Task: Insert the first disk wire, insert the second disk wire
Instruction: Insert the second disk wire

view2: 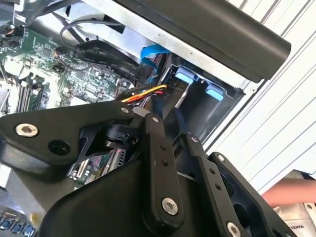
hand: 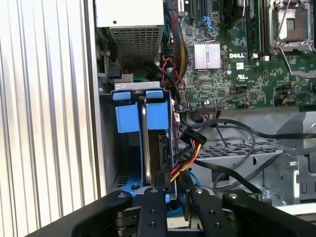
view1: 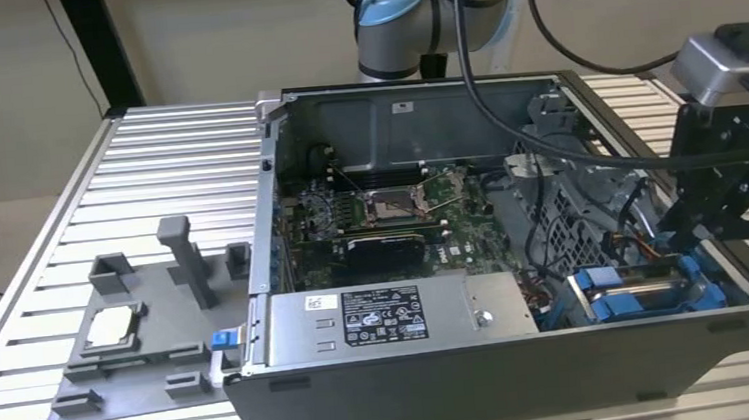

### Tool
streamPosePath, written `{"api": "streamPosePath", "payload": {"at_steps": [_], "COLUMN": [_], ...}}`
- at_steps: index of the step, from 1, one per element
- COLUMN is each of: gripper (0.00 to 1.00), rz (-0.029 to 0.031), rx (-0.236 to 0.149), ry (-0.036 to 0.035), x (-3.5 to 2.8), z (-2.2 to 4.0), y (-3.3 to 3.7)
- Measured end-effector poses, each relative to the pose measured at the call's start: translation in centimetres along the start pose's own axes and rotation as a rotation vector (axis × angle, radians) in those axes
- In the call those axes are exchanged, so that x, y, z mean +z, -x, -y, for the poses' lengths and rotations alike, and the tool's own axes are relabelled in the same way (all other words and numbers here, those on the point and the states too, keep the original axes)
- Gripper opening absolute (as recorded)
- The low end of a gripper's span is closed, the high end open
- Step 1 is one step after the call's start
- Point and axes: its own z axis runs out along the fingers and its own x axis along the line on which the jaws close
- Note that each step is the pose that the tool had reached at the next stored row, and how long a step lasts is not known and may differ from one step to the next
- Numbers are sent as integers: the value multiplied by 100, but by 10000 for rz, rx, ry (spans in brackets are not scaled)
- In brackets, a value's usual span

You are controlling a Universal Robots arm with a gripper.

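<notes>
Red-and-yellow disk wire (hand: 186, 159) lies beside the blue drive caddies (hand: 143, 116), at the tip of the gripper (hand: 175, 181); whether the claw pinches it, we cannot tell. We would align it squarely before pressing home.

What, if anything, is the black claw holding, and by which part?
Cannot tell. The coloured wire bundle runs right up to the gripper beside the blue disk carriers, but the contact itself is hidden.

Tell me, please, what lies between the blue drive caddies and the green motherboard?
In the first wrist view, a tangle of black, red and yellow wires runs between the blue drive caddies and the motherboard.
</notes>
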Motion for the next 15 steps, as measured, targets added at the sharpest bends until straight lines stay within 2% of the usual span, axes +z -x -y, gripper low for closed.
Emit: {"api": "streamPosePath", "payload": {"at_steps": [2,5,6,15], "gripper": [100,100,100,100], "rz": [154,479,540,539], "rx": [-7,-21,-24,-169], "ry": [11,35,40,56], "x": [-1,1,0,19], "z": [0,-1,-2,61], "y": [7,24,33,110]}}
